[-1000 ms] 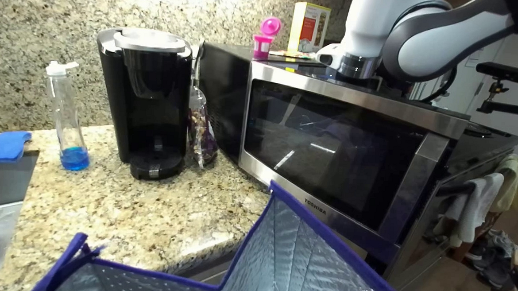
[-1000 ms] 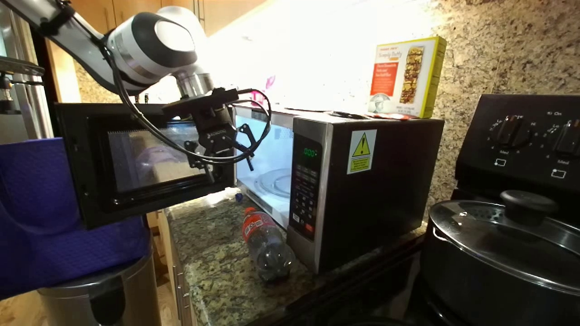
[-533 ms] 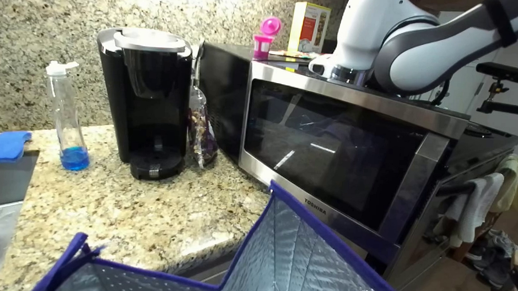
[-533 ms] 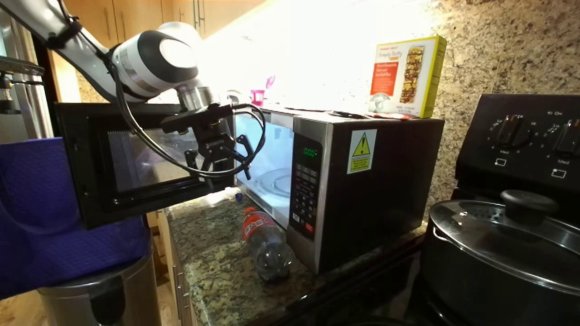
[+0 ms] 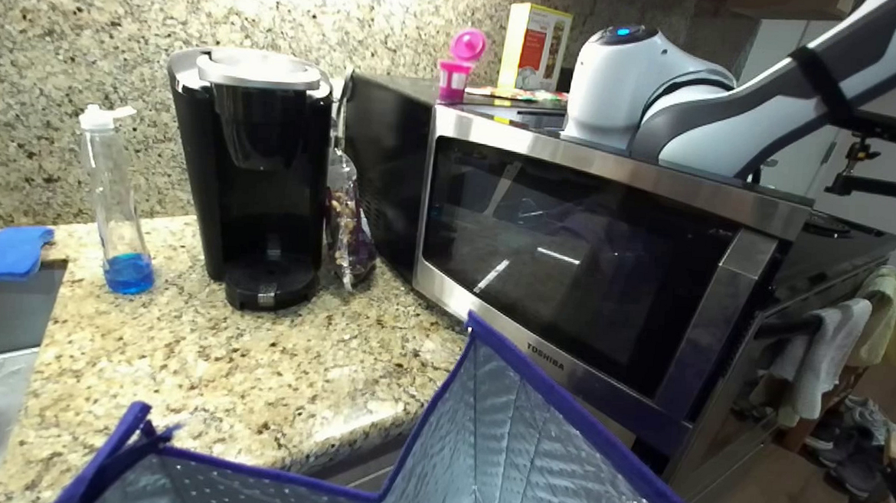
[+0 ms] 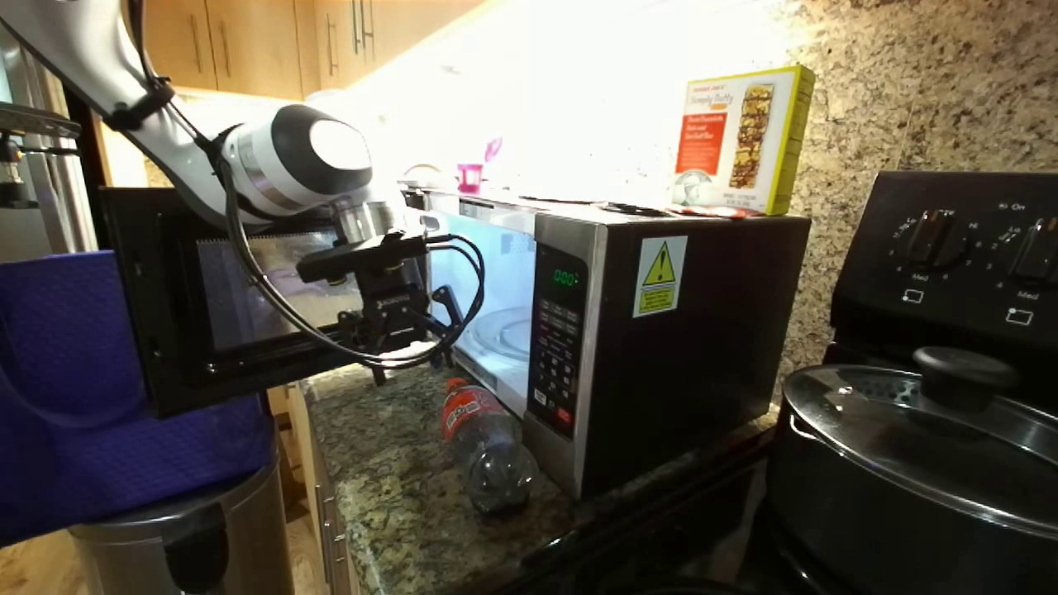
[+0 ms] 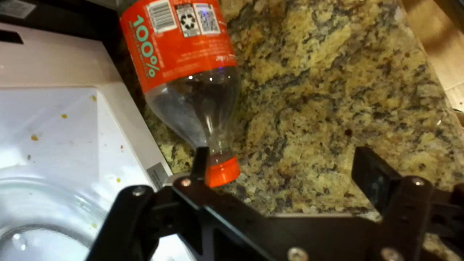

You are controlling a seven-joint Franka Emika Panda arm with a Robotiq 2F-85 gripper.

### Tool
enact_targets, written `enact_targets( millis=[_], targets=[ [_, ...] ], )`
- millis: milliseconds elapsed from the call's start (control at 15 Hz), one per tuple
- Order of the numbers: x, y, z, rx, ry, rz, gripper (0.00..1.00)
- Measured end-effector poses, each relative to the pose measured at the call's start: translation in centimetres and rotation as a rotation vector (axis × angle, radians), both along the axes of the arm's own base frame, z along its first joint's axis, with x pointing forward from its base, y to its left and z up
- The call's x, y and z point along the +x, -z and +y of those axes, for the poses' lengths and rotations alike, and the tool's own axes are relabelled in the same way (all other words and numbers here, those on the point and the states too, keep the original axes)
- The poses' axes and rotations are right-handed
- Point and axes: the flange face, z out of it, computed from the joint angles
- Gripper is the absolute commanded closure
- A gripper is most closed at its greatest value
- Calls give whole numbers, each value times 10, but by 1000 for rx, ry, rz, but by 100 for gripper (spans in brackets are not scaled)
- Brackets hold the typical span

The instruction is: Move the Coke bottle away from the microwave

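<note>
Kitchen, granite bench; microwave on it, door wide open, cavity lit. Coke bottle lies on its side on bench, just in front of microwave, cap end below fingers. Fingers spread, one tip at edge of bottle's neck in wrist view; contact cannot be told. In an exterior view, door close behind arm, purple bag partly behind door. Coffee maker near microwave, lidded pot on stove, bar box atop microwave.

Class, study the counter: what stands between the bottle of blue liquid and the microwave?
In an exterior view, the coffee maker stands between them, then a bag next to the microwave.
</note>
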Motion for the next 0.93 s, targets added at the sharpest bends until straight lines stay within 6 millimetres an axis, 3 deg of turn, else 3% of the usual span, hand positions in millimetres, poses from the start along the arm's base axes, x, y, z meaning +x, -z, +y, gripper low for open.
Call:
enact_targets(
  millis=[800,933],
  targets=[
    [32,28,-6,-77,-145,-29,0],
    [33,31,-7,-78,-149,-24,7]
  ],
)
